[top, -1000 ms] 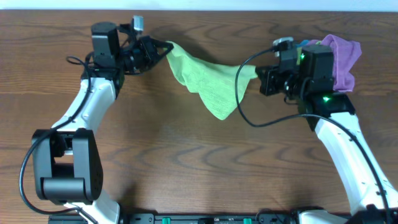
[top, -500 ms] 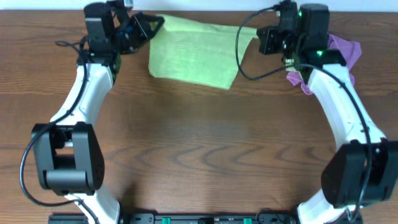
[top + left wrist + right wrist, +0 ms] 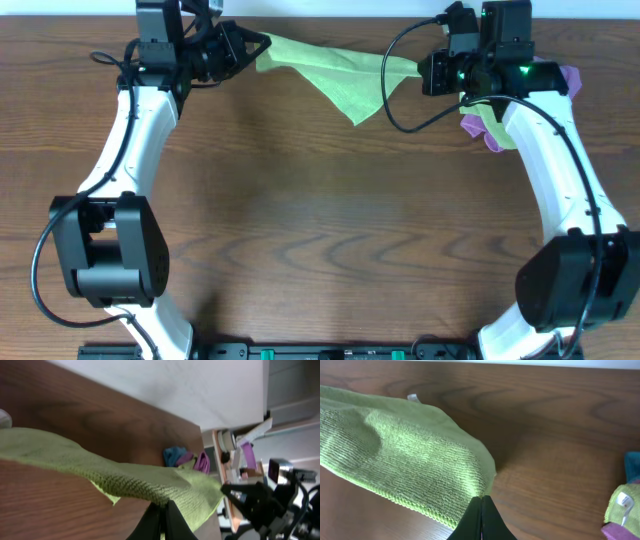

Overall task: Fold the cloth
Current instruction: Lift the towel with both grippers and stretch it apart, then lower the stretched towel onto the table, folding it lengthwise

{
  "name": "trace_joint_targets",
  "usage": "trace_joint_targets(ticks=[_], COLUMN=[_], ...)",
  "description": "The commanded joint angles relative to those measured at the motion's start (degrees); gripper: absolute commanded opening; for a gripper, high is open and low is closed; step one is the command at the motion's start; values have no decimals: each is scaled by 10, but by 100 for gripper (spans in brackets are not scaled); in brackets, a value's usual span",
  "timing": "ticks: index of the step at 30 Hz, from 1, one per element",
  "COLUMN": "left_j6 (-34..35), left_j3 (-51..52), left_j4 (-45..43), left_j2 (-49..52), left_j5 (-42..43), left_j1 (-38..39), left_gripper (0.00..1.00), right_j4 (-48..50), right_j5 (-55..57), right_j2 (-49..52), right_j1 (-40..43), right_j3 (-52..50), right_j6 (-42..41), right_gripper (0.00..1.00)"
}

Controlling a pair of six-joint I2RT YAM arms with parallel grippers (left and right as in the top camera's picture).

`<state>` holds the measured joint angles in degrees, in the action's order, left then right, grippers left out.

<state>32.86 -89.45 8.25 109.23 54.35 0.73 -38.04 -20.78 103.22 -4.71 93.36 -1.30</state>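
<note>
A green cloth (image 3: 340,72) hangs stretched between my two grippers above the far side of the table, sagging to a point in the middle. My left gripper (image 3: 262,45) is shut on its left corner; in the left wrist view the black fingertips (image 3: 163,507) pinch the cloth's edge (image 3: 125,480). My right gripper (image 3: 420,70) is shut on its right corner; in the right wrist view the fingertips (image 3: 481,502) pinch the cloth's corner (image 3: 410,455).
A pile of other cloths, purple (image 3: 572,80) and green, lies at the far right behind my right arm; it also shows in the right wrist view (image 3: 622,510) and in the left wrist view (image 3: 185,457). The brown wooden table (image 3: 320,220) spreads below.
The cloth was lifted and carried toward the far edge, spread wide half a second ago, and now hangs narrower, sagging to a point. My right gripper moved toward the far edge.
</note>
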Motion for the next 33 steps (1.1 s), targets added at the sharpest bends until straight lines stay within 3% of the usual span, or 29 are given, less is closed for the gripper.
trace_joint_targets(ticks=[1,12,20,26,33], left_j6=[-28,6,-12,-148,-341], left_j3=[-9,-11,-11,-11,-11], left_j4=[-3,-58,-24,172,454], left_j2=[2,2,2,0,-7], left_j5=[26,41,119,142,83], left_j1=[-18,-22,-24,-26,-26], left_gripper=[6,6,6,6,6], right_j4=[16,81,-80,-215,-301], right_j5=[28,88,85,85,53], right_j2=[-10,-9,-13,-13,-13], right_j1=[4,7,-3,-21,-27], right_j3=[15,64,84,84,81], right_j6=[31,76,92,102,102], right_gripper=[1,1,1,2,1])
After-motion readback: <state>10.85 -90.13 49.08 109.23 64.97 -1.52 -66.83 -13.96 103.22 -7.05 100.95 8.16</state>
